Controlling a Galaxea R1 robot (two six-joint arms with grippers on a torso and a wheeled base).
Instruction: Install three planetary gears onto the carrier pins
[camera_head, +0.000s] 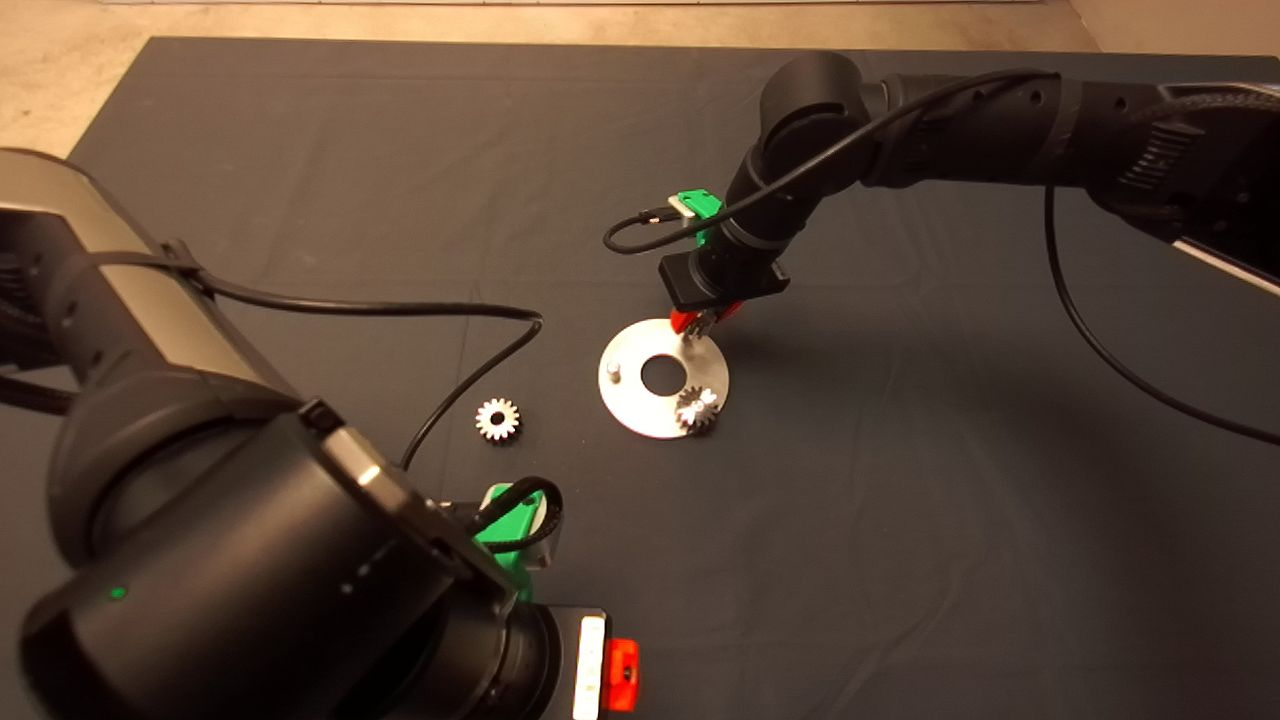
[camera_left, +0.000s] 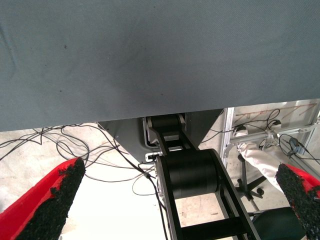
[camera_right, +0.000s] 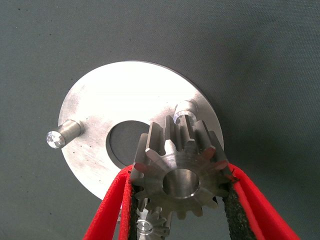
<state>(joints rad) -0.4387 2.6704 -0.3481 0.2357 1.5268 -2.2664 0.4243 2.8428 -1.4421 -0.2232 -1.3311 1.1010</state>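
The shiny round disc lies mid-mat with its carrier pins. One planetary gear sits on the disc's near-right pin. A second gear lies loose on the mat to the left of the disc. My right gripper is over the disc's far edge, shut on the third gear. It holds the gear flat just above the disc, beside a bare pin. Another bare pin stands at the disc's left. The seated gear shows partly under the held one. My left gripper is parked open at the near mat edge.
A black cable from the left arm loops over the mat just left of the loose gear. The left arm's body fills the lower left. The left wrist view looks past the mat edge at floor cables and a chair base.
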